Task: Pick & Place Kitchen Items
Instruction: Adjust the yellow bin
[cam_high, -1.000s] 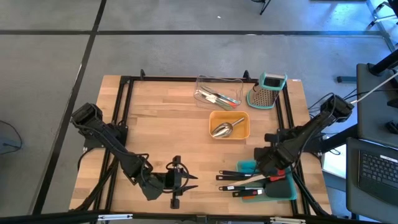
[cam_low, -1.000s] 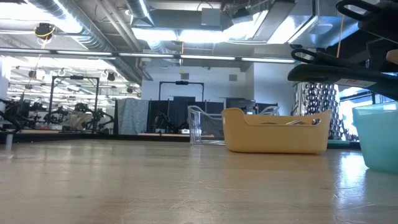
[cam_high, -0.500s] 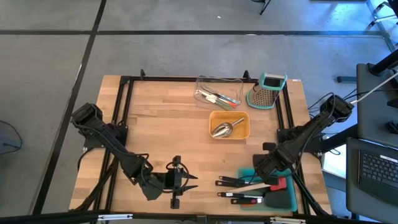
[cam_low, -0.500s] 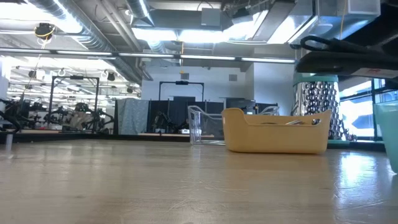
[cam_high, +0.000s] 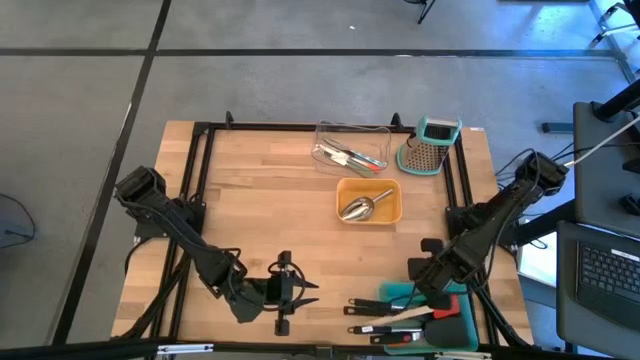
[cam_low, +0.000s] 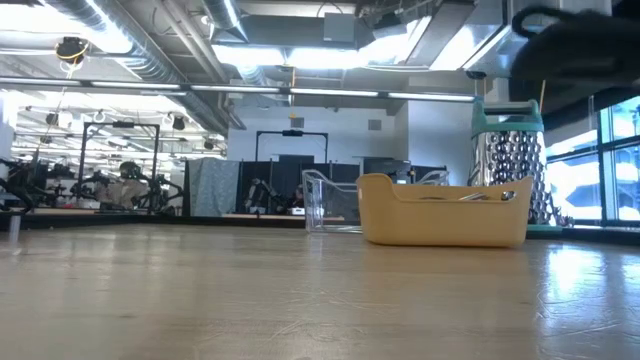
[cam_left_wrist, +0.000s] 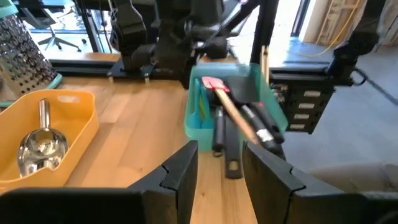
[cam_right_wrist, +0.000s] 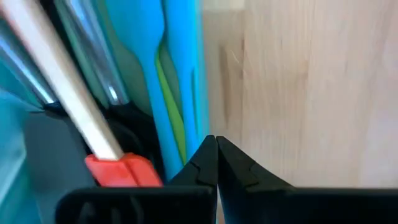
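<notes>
A teal tray stands at the table's near right. It holds several utensils: black spatulas and a red-headed, wooden-handled tool. Their handles stick out over the tray's left end. My right gripper is shut at the tray's far wall. It also shows in the left wrist view behind the tray. My left gripper is open and empty at the near middle of the table, its fingers pointing toward the tray. My right gripper pinches the teal tray's far long wall at its rim between its two fingers, one on the inner side and one on the outer. The fingers point almost straight down and lie along the wall. The tray's bottom rests on the table.
An orange tray with a steel scoop stands mid-table and shows in the low view. Behind it are a clear tray with utensils and a steel grater. The wood left of the trays is bare.
My right gripper has gone toward the table's near edge, still shut on the teal tray's wall. The tray and its utensils have slid with it along the table toward the near edge and have passed out of the low view.
</notes>
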